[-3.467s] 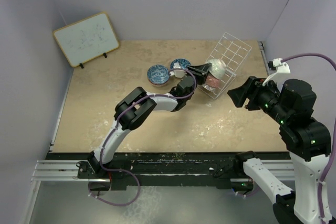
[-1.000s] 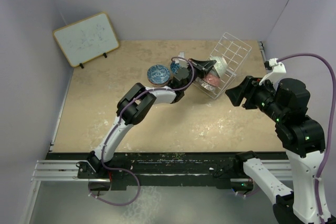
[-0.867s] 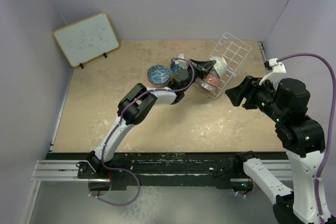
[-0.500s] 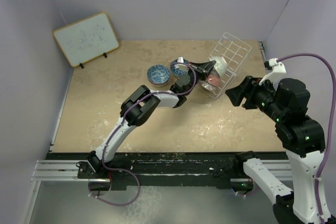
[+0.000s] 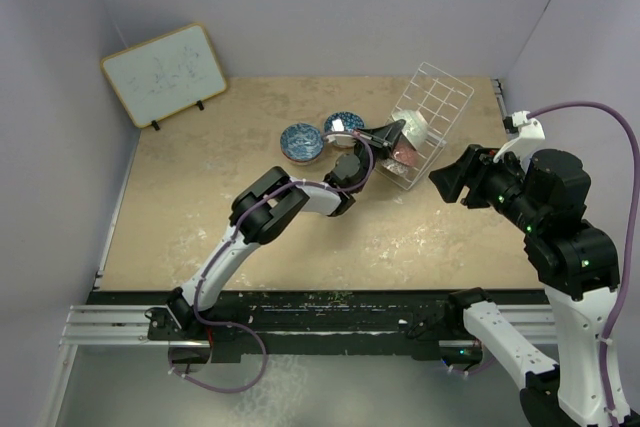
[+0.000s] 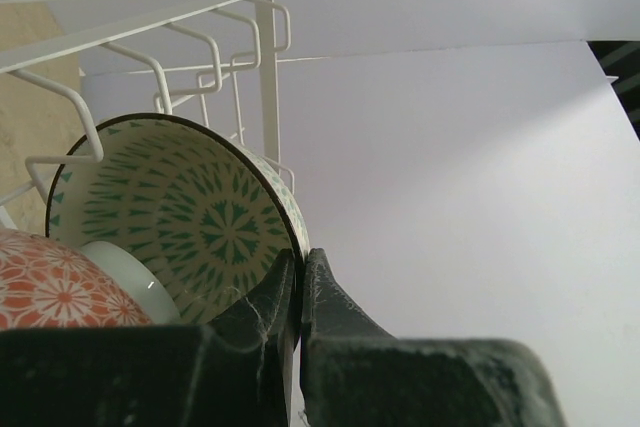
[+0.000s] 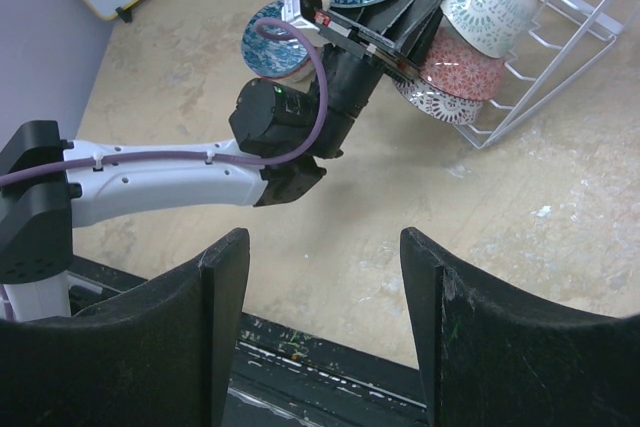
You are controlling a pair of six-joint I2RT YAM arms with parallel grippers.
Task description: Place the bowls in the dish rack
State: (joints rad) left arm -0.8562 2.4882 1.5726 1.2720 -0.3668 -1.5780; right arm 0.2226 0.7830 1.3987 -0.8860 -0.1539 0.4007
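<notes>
My left gripper (image 5: 392,132) is shut on the rim of a bowl (image 5: 415,128) with a green-patterned inside (image 6: 190,217) and holds it on edge inside the white wire dish rack (image 5: 440,97). The rim is pinched between my fingertips (image 6: 285,277). Below it in the rack sit a pink-patterned bowl (image 7: 462,65) and a grey-patterned bowl (image 7: 440,102). Two blue bowls (image 5: 301,142) (image 5: 344,127) stand on the table to the left of the rack. My right gripper (image 5: 450,179) is open and empty, hovering right of the rack, with its fingers (image 7: 225,287) wide apart.
A framed whiteboard (image 5: 163,74) leans against the back-left wall. The rack's tall gridded back (image 7: 590,7) tilts toward the right wall. My left arm (image 5: 265,212) stretches across the middle of the tan table (image 5: 200,207).
My left wrist has shifted slightly while still holding the bowl in the rack, and the rack has been nudged a little. The right arm has not moved.
</notes>
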